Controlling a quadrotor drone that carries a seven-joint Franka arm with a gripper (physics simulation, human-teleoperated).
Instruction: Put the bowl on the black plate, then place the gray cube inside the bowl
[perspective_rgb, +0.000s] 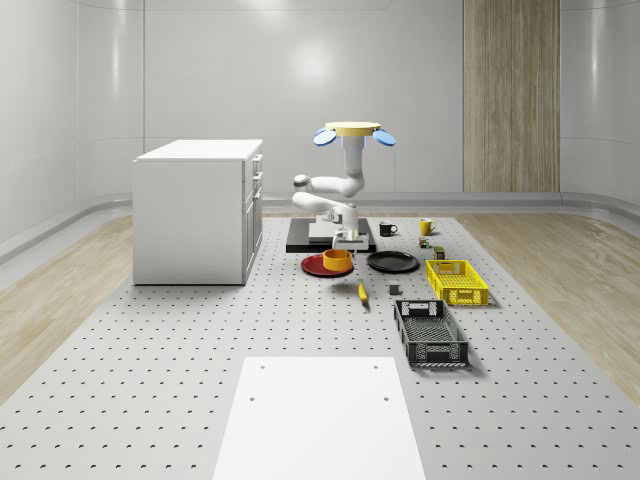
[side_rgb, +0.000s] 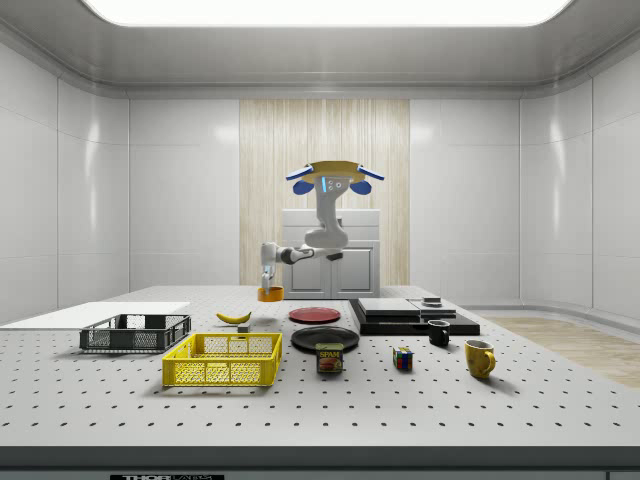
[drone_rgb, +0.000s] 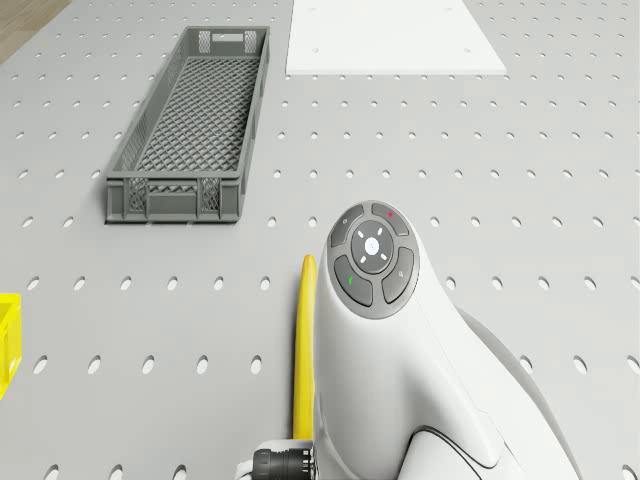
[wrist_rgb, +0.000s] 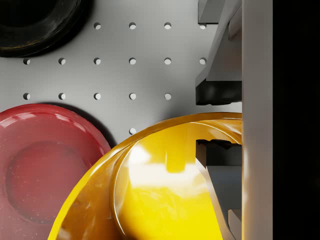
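**The bowl hangs in the fingers above the desk**

The drone (perspective_rgb: 354, 131) hovers in the air over the dark slab (perspective_rgb: 312, 237) at the back of the desk (perspective_rgb: 180, 380). Its white arm (perspective_rgb: 335, 190) bends down toward the plates.

In the whole-scene view, the gripper (perspective_rgb: 343, 241) holds the orange bowl (perspective_rgb: 337, 259) in front of the red plate (perspective_rgb: 316, 266). The black plate (perspective_rgb: 393, 262) lies just beside the red one, toward that view's right.

The side view adds something new: the bowl (side_rgb: 270, 293) is up off the desk, with air under it.

The wrist view looks down from close up. One of the fingers (wrist_rgb: 216, 92) is outside the bowl's rim and the other is inside, so they are clamped on the rim. Beside the bowl (wrist_rgb: 150, 185) lie the red plate (wrist_rgb: 45, 165) and an edge of the black plate (wrist_rgb: 40, 25).

The drone view looks past the arm at a gray basket (drone_rgb: 195, 120), a banana (drone_rgb: 303, 340) and a white sheet (drone_rgb: 395, 35).

A small gray cube (perspective_rgb: 395, 290) sits on the desk near the yellow basket (perspective_rgb: 456, 282).
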